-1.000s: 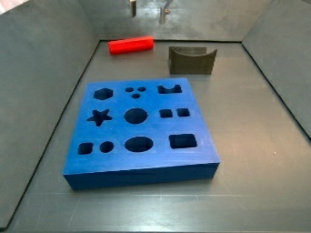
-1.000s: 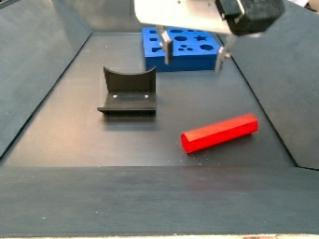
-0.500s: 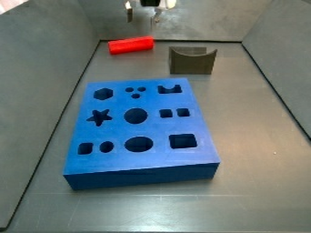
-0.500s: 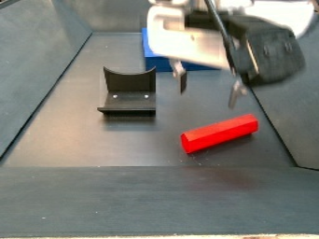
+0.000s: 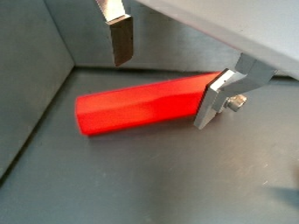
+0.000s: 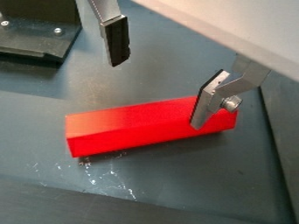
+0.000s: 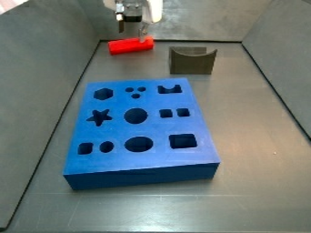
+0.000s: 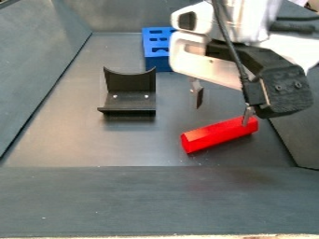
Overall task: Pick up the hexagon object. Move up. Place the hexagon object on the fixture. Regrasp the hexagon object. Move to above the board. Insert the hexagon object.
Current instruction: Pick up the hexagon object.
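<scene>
The peg [image 5: 146,105], a bright red faceted bar with a matte skin, lies flat on the dark grey floor [image 8: 112,140], well apart from the fixture [image 8: 127,93], a dark notched bracket on a base plate. The hand [image 6: 163,70] hangs open over the peg's end, its flat silver fingers [image 6: 115,38] still above the bar. Behind stands the blue board [image 7: 140,132], flat, cut with star, round, square and hexagon holes.

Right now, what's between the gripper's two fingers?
Nothing yet; the hexagon object is lying on the floor; the open gripper hangs above it, in both wrist views.
</scene>
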Controlling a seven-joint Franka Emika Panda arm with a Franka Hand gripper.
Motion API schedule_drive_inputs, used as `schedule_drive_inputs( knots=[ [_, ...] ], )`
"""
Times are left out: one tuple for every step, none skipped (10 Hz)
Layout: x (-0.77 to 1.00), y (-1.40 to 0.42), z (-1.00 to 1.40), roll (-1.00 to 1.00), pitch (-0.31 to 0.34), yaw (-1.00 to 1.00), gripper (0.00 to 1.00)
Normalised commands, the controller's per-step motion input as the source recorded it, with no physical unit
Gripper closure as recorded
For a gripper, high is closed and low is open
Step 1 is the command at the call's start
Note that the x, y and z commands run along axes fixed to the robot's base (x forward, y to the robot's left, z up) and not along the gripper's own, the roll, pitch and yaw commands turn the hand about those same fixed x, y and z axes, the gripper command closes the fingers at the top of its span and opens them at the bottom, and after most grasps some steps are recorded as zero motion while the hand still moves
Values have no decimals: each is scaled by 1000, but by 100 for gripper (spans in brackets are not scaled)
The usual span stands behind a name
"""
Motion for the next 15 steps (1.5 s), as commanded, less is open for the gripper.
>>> schedule_drive_inputs(
  knots=[
    [423, 771, -994, -60, 0, -157, 0],
    [394, 683, -737, -100, 0, -94, 0],
    [0, 14, 0, -26, 0, 0, 0],
    [0, 0, -251, 20, 0, 0, 0],
    [-800, -151, -737, 87, -220, -166, 0],
    [-623, -89, -180, 0, -189, -166, 0],
    [-46, 0, 0, 0, 0, -57, 0],
    [0, 0, -63, 0, 0, 0, 0],
    [-160, 0, -734, 0, -263, -20, 0],
    [-334, 34, -671, -53, -180, -420, 0],
    [-146, 0, -174, -13, -94, -897, 0],
    [0, 0, 0, -9, 6, 0, 0],
    [0, 17, -29, 0, -26, -560, 0],
    [0, 0, -77, 0, -89, -1000, 0],
    [0, 20, 0, 0, 0, -540, 0]
  ],
)
